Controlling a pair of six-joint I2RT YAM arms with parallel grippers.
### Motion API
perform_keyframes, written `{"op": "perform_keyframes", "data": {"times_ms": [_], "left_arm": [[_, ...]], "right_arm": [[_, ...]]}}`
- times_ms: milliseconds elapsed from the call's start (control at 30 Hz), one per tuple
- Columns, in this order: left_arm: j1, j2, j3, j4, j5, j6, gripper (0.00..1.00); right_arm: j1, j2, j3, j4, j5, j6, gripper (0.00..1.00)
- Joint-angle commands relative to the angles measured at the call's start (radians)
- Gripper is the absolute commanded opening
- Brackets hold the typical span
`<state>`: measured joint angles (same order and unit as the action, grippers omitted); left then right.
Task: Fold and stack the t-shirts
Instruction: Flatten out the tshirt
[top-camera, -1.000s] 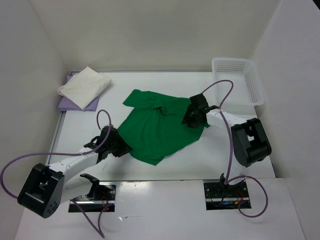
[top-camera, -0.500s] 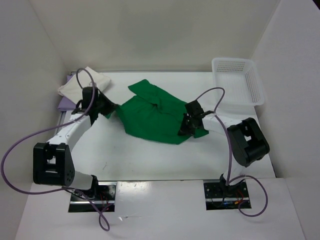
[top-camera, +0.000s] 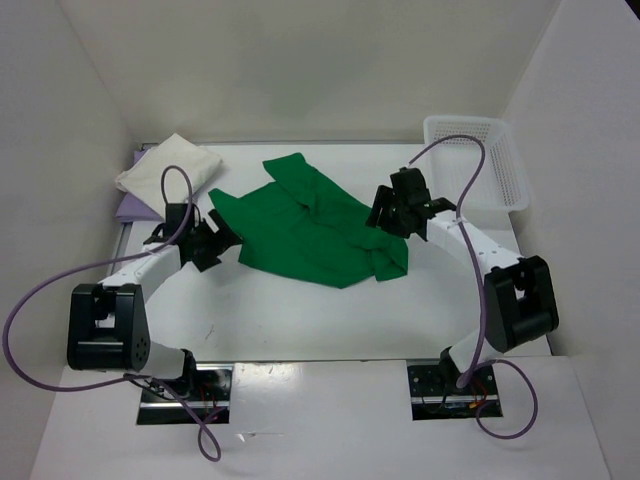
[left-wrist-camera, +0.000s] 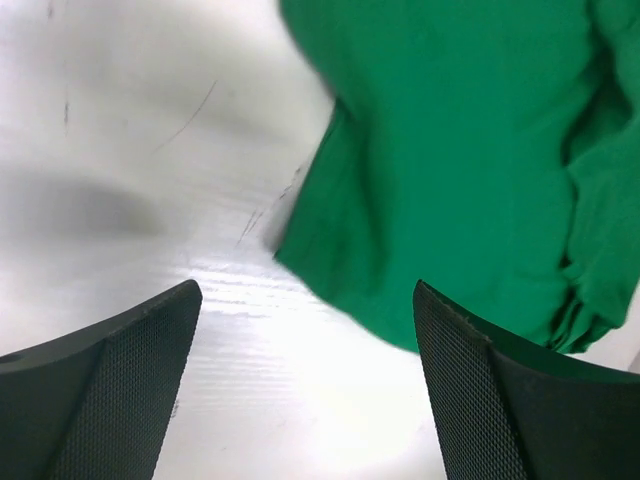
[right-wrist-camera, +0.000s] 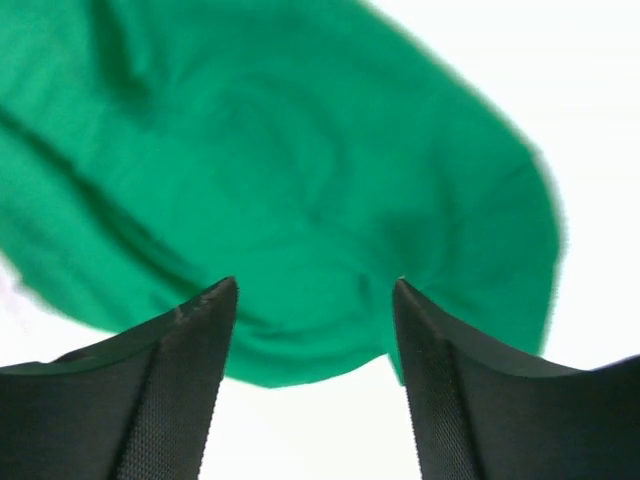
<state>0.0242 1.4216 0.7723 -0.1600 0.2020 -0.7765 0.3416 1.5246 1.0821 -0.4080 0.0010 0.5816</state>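
Note:
The bright green t-shirt (top-camera: 300, 228) lies crumpled and partly folded at the middle of the table. The cream-white t-shirt (top-camera: 168, 170) sits folded on the lavender-purple one (top-camera: 135, 208) at the back left. My left gripper (top-camera: 220, 240) is open just off the green shirt's left edge, and in the left wrist view (left-wrist-camera: 305, 290) nothing sits between its fingers, with green cloth (left-wrist-camera: 460, 150) just ahead. My right gripper (top-camera: 386, 214) is open above the shirt's right side; its wrist view (right-wrist-camera: 315, 285) shows green cloth (right-wrist-camera: 300, 180) below the spread fingers, apart from them.
A white lattice basket (top-camera: 480, 160) stands at the back right corner. White walls close in the table on the left, back and right. Purple cables loop from both arms. Bare table (top-camera: 300, 320) runs between the shirt and the arm bases.
Both grippers have opened and let go of the green shirt. The left gripper backed off its left edge; the right gripper lifted toward the back right. The shirt's left edge now lies farther left.

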Motion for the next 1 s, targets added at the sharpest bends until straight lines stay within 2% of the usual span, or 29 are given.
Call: {"op": "perform_keyframes", "data": {"times_ms": [0, 200, 267, 300, 433, 467, 500, 533, 600, 700, 867, 967], "left_arm": [[0.000, -0.055, -0.040, 0.027, 0.024, 0.031, 0.93], [-0.068, 0.028, -0.053, 0.074, 0.022, 0.031, 0.93], [-0.113, 0.095, -0.019, 0.109, 0.022, 0.020, 0.87], [-0.127, 0.144, -0.007, 0.109, 0.022, 0.020, 0.73], [-0.187, 0.191, 0.027, 0.128, 0.037, -0.003, 0.44], [-0.187, 0.191, 0.027, 0.128, 0.037, -0.003, 0.30], [-0.187, 0.174, 0.027, 0.117, 0.022, -0.012, 0.22], [-0.187, 0.137, 0.027, 0.091, 0.010, -0.012, 0.17], [-0.187, 0.061, 0.062, 0.050, 0.000, -0.012, 0.08], [-0.187, -0.047, 0.172, -0.079, 0.051, -0.003, 0.04], [-0.167, -0.179, 0.416, -0.412, 0.091, 0.060, 0.04], [-0.148, -0.228, 0.443, -0.530, 0.117, 0.071, 0.04]], "right_arm": [[-0.001, 0.055, 0.073, -0.063, 0.149, -0.094, 0.71], [-0.001, 0.166, 0.118, -0.086, 0.157, -0.121, 0.73], [-0.001, 0.187, 0.118, -0.074, 0.143, -0.121, 0.73], [-0.001, 0.204, 0.118, -0.074, 0.125, -0.121, 0.71], [-0.001, 0.249, 0.130, -0.064, 0.116, -0.121, 0.63], [-0.001, 0.261, 0.143, -0.064, 0.116, -0.121, 0.54], [-0.012, 0.282, 0.156, -0.064, 0.116, -0.121, 0.48], [-0.012, 0.282, 0.156, -0.064, 0.107, -0.121, 0.42], [-0.012, 0.296, 0.165, -0.064, 0.094, -0.121, 0.20], [-0.012, 0.275, 0.165, -0.064, 0.094, -0.112, 0.02], [-0.044, 0.186, 0.174, -0.094, -0.008, -0.147, 0.00], [-0.044, 0.151, 0.183, -0.130, -0.053, -0.158, 0.00]]}}
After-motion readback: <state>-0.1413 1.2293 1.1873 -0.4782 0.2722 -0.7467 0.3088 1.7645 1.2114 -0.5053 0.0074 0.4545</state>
